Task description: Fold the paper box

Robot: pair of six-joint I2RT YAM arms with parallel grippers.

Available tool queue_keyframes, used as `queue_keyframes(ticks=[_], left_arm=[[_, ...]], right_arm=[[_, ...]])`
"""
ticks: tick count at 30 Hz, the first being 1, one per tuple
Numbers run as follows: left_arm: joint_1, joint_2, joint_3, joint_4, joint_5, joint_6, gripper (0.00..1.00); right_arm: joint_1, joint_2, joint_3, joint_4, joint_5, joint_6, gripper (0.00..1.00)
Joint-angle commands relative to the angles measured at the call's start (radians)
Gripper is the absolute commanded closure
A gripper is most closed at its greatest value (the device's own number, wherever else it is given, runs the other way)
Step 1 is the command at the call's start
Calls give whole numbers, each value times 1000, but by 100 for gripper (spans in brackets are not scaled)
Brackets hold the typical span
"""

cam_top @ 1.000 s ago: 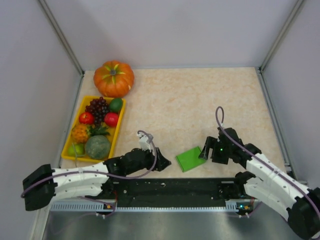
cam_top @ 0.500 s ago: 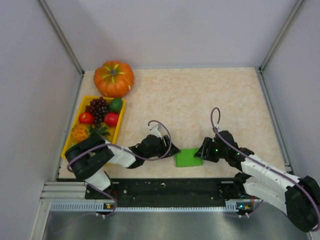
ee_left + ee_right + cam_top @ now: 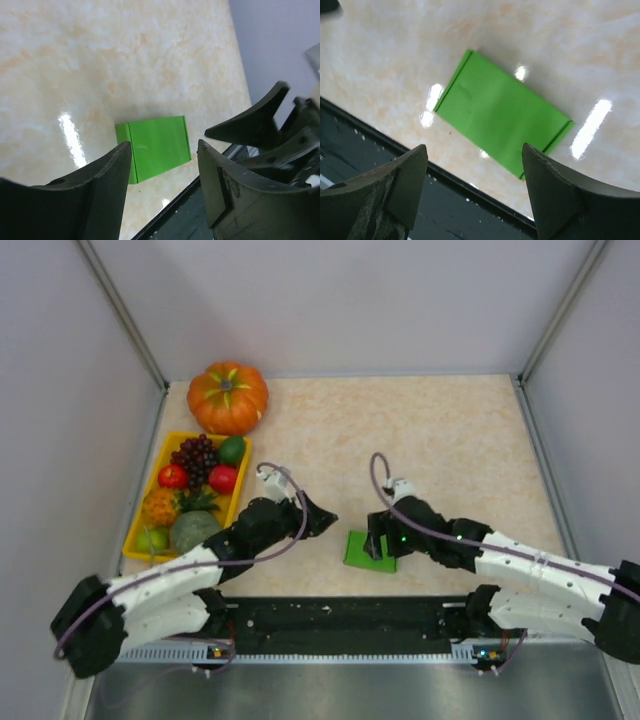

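Fingers of the left gripper [image 3: 162, 150] stand moderately apart with nothing between them. Those of the right gripper [image 3: 474, 150] are spread wide and are likewise empty.

Position: the paper box [image 3: 356, 550] lies flat on the worktop [image 3: 420, 430], to the right of the yellow tray [image 3: 152, 478]. It is well apart from the tray and about level with its near end.

Changes noted:
- Compared with a second ago, the box has slid a little toward the tray.
- Half a second ago the left gripper sat close to the box's tray-side edge. It has since drawn back and now hangs between tray and box, clear of the card.
- The right gripper was at the box edge away from the tray. It has now come over that side and hides part of the card from above. Its own camera shows the whole card between its open fingers, so we judge it is hovering, not pressing.

Reading: the squeeze from both sides is over and neither arm holds the card. We take this as a release before a fresh approach.

Appearance: bright green thin card, showing as a single rectangle. A narrow strip is creased along each short end, and there is a faint mark on the face. Low walls show folded at the short ends, and no tab shows. We judge that most of the forming is still to do.
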Motion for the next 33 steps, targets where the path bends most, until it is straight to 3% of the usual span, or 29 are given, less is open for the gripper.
queue_keyframes(ticks=[1,5,9,13,24,33], left_arm=[[5,-311,49,-436,-172,131,39],[8,-687,97,-729,-279,172,36],[6,-874,175,-888,-315,192,34],[6,-934,211,-996,-306,185,35],[8,-1011,206,-1012,-266,194,37],[6,-1028,192,-973,-220,189,37]], right_arm=[[237,243,142,-157,241,-109,26],[361,453,246,-235,369,-166,32],[391,580,279,-232,444,-193,36],[392,665,326,-233,530,-216,37],[392,771,443,-256,659,-311,34],[264,779,435,-175,557,-370,41]])
